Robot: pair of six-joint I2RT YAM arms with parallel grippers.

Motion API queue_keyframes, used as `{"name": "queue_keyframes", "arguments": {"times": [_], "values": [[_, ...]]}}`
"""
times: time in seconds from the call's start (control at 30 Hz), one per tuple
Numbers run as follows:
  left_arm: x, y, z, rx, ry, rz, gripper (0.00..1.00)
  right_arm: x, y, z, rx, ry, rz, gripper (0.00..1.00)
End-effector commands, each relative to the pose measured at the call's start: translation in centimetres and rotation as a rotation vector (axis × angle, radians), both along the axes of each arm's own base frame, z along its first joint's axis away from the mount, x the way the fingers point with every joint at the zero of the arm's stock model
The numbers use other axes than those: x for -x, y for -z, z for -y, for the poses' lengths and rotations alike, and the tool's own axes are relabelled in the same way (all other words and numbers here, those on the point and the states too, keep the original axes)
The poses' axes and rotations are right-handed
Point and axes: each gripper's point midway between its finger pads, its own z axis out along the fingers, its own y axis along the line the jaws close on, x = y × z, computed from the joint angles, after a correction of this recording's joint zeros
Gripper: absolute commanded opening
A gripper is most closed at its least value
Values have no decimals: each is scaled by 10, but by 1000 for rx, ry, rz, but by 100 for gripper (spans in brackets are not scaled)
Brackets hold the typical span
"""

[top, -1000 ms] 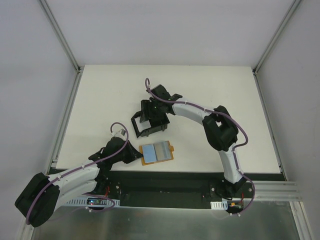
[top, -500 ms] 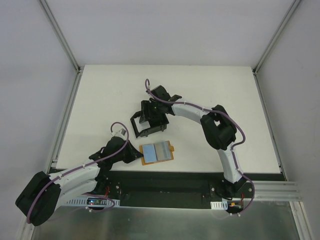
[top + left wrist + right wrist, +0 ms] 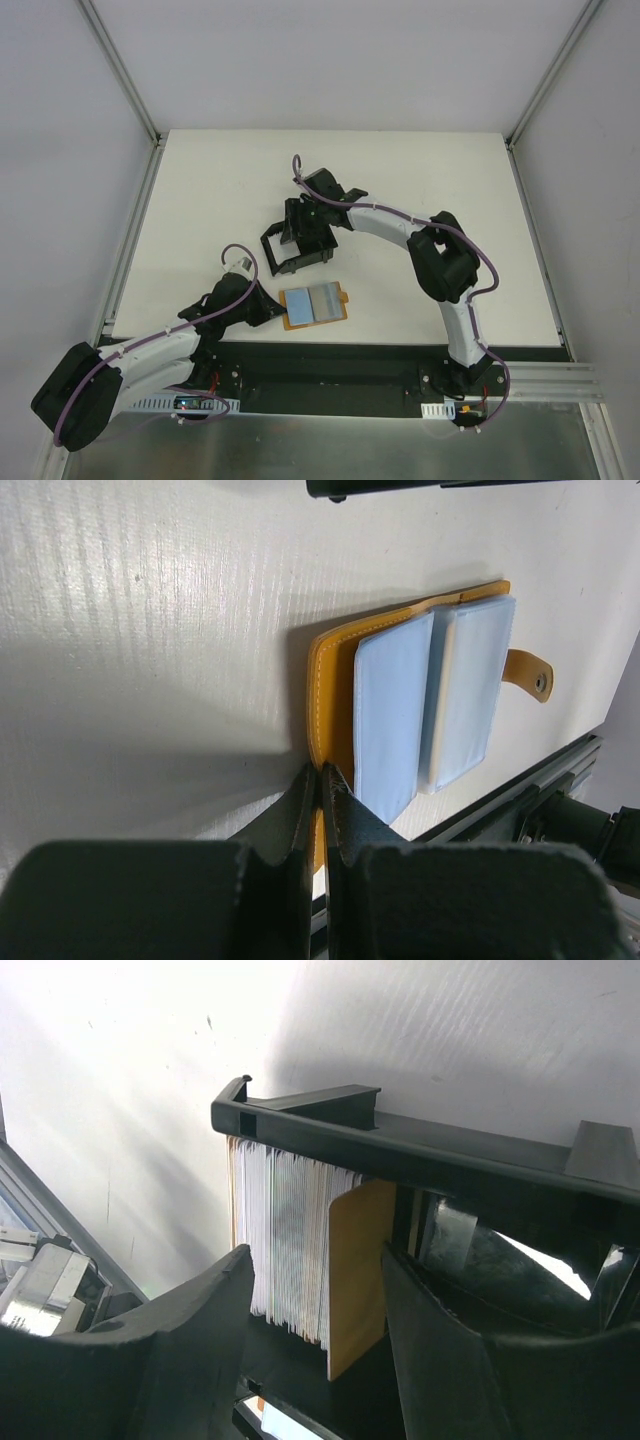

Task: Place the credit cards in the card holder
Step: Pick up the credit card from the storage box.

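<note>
The black card holder stands mid-table. In the right wrist view its rim runs across, with a stack of thin white cards inside. A tan-orange credit card stands upright at the end of the stack. My right gripper hangs open over the holder. The card is between its fingers, close to the right one. The tan-orange wallet lies open near the front edge, showing pale blue sleeves. My left gripper is shut, with its tips on the wallet's left edge.
The wallet's strap with a snap points toward the table's right side. A dark base strip runs along the table's front edge. Metal frame posts rise at the table's back corners. The right arm's elbow stands right of the holder.
The right gripper's fingers have come a little closer together over the card holder. The left gripper and the wallet have not moved.
</note>
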Motion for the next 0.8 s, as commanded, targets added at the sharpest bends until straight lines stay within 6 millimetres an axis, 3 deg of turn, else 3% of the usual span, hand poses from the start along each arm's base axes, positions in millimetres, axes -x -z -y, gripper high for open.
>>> {"name": "queue_keyframes", "arguments": {"times": [0.0,0.57,0.77], "values": [[20,32,-25,-136,3,-98,0,2,-37,-4,-71,-10,43,55],[21,32,-24,-132,5,-100,0,2,-53,-4,-92,-14,63,21],[21,33,-24,-128,2,-103,0,-1,-61,5,-61,5,108,9]]}}
